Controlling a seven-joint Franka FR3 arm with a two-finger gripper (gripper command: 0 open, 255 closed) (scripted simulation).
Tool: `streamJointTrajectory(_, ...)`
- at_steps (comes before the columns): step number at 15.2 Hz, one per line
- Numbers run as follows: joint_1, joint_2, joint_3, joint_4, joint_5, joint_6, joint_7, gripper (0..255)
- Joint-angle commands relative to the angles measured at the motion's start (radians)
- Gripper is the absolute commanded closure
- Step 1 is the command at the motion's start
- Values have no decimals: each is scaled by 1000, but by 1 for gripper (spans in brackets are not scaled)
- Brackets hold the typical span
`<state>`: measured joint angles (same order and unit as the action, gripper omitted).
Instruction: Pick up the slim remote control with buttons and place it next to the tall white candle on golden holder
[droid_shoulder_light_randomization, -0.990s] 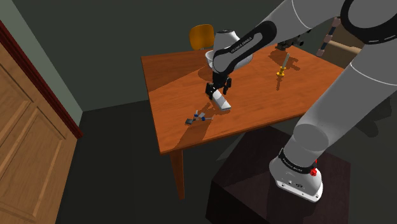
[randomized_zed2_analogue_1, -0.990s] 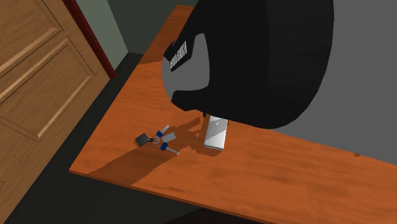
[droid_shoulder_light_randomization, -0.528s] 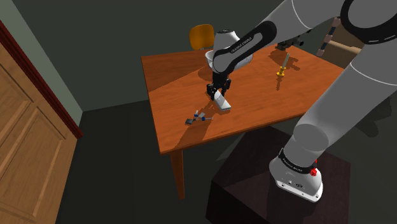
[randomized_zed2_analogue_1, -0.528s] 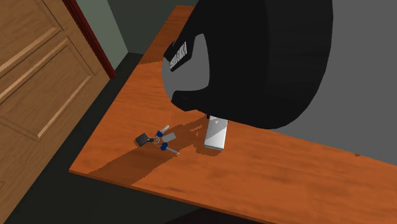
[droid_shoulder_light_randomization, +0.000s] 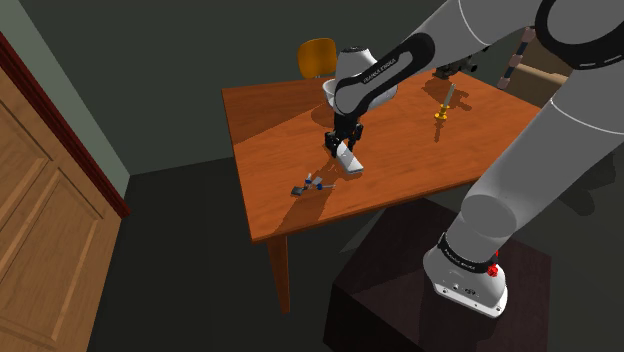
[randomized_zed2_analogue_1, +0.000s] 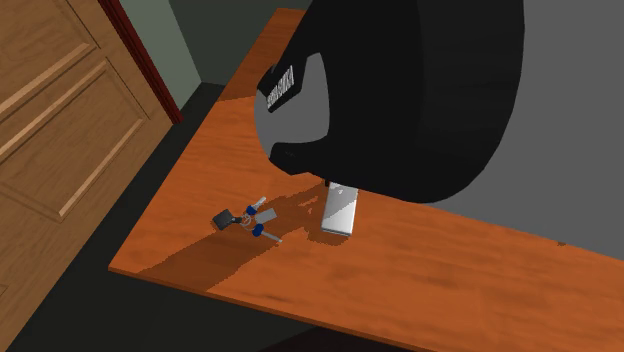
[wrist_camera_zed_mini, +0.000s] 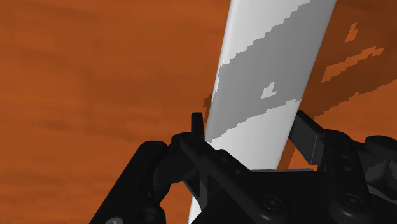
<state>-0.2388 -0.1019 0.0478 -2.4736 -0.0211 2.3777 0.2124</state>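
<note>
In the shoulder view, keys (droid_shoulder_light_randomization: 308, 186) lie at eight o'clock from the pale, slim remote (droid_shoulder_light_randomization: 349, 161), which rests flat on the table (droid_shoulder_light_randomization: 270, 140). The gripper (droid_shoulder_light_randomization: 343, 148) straddles it, its fingers (wrist_camera_zed_mini: 197, 127) seemingly pinching the long edges. Lift it straight up and level, then carry it toward two o'clock, to the candle (droid_shoulder_light_randomization: 440, 104). The white lettering on the arm (droid_shoulder_light_randomization: 375, 70) is unreadable.

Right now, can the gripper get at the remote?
Probably yes: the gripper straddles the remote on the table, its fingers seemingly clasping the long edges. The keys lie apart, out of the way.
</note>
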Motion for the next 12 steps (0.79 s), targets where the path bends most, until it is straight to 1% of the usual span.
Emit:
streamJointTrajectory(1,0,-9,0,5,1,-15,-1,255)
streamJointTrajectory(12,2,-101,-2,73,8,-174,-9,255)
